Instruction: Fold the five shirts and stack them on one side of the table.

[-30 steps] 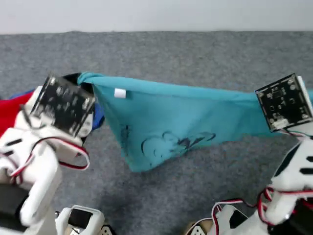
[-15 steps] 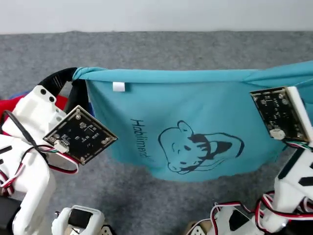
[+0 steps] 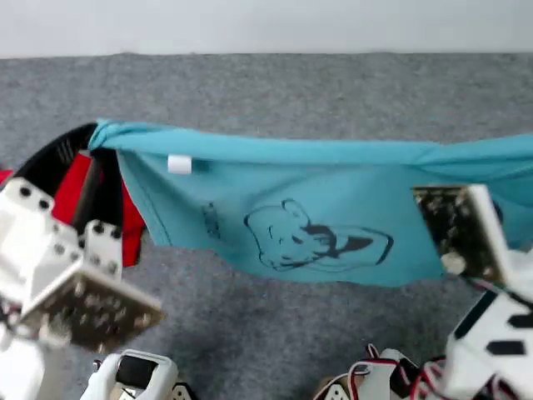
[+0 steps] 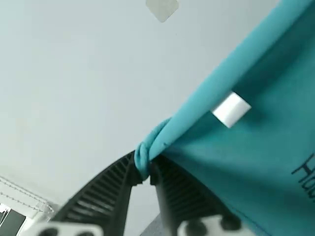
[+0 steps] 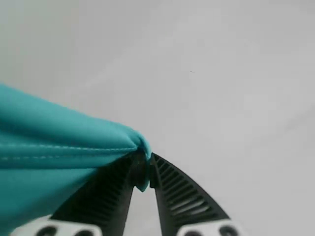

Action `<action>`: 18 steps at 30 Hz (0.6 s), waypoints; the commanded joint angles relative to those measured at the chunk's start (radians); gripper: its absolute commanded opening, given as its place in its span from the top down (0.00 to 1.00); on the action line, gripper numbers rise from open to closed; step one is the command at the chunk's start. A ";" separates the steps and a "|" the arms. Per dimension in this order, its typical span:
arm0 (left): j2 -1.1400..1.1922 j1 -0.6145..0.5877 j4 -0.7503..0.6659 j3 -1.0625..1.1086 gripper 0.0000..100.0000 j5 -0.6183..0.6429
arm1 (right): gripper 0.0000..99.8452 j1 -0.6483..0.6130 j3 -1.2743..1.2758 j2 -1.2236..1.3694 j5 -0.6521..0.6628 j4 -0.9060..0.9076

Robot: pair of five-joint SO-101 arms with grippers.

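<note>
A teal shirt (image 3: 300, 200) with a dark printed figure and a white tag hangs spread in the air above the grey table (image 3: 333, 92). My left gripper (image 4: 142, 172) is shut on one bunched corner of the teal shirt (image 4: 236, 142); in the high view that corner sits at the left, by the left gripper (image 3: 93, 137). My right gripper (image 5: 143, 172) is shut on the opposite corner of the teal shirt (image 5: 54, 147), past the right edge of the high view. A red shirt (image 3: 83, 192) lies at the left behind my left arm.
The left arm's circuit board (image 3: 83, 308) and the right arm's circuit board (image 3: 458, 229) stand in the foreground of the high view. Bare grey table stretches behind and under the hanging shirt.
Both arms have raised the teal shirt, which is still stretched taut between the grippers. The left gripper's corner moved left; the shirt's lower edge swung up.
</note>
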 commanded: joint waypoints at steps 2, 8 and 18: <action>0.000 -0.014 0.094 -0.139 0.99 -0.017 | 0.99 0.071 -0.040 -0.042 -0.008 -0.001; 0.000 -0.014 0.130 -0.240 0.99 -0.017 | 0.99 0.087 -0.040 -0.094 -0.003 -0.004; 0.009 -0.006 0.123 0.134 0.99 -0.018 | 0.99 -0.008 -0.021 0.117 0.018 0.044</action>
